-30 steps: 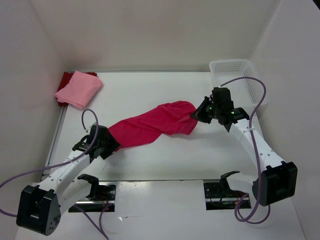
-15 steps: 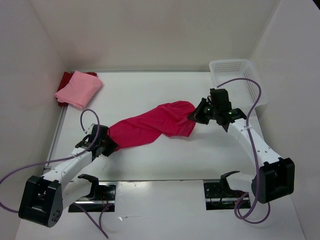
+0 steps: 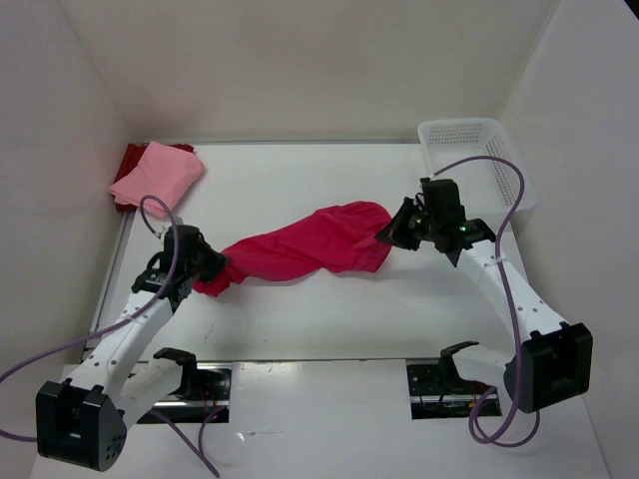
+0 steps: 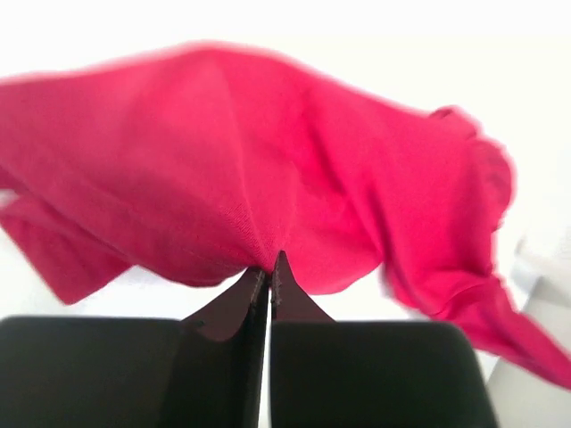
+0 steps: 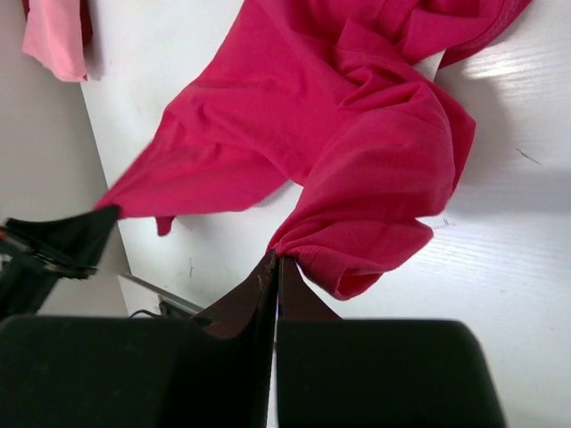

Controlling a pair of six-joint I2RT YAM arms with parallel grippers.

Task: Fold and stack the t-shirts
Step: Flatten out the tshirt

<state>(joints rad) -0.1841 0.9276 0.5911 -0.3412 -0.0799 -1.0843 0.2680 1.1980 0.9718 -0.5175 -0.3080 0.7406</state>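
- The left gripper (image 3: 207,267) sits nearest the arm bases, at the near-left of the white worktop (image 3: 300,324). Its jaws are pinched together on a peak of cloth, which the left wrist view shows caught right at the tips.
- From that gripper, the bright magenta-pink cloth t-shirt (image 3: 310,242) runs away towards 2 o'clock. It is a long, loosely bunched band across the middle of the worktop. Part of it seems raised off the surface, though I cannot tell how much.
- The shirt's long axis lies from about 8 o'clock to 2 o'clock in the overhead view, with one gripper at each end.
- The right gripper (image 3: 387,232) is at the far-right end of the band. It is closed tight on a folded edge of the same shirt, and the rest of the cloth lies from it towards 8 o'clock.
- My judgement is that the coming move turns on this line. Each arm already holds the end on its own side, so drawing them apart along the axis should open the shirt for folding.
- At the far left, towards 11 o'clock from the left gripper, a light pink folded t-shirt (image 3: 158,177) lies on top of a dark red t-shirt (image 3: 130,157). This pile is well apart from the held shirt, and the left arm is the nearer one to it.
- A white plastic mesh basket (image 3: 461,128) stands at the far right, towards 2 o'clock from the right gripper.
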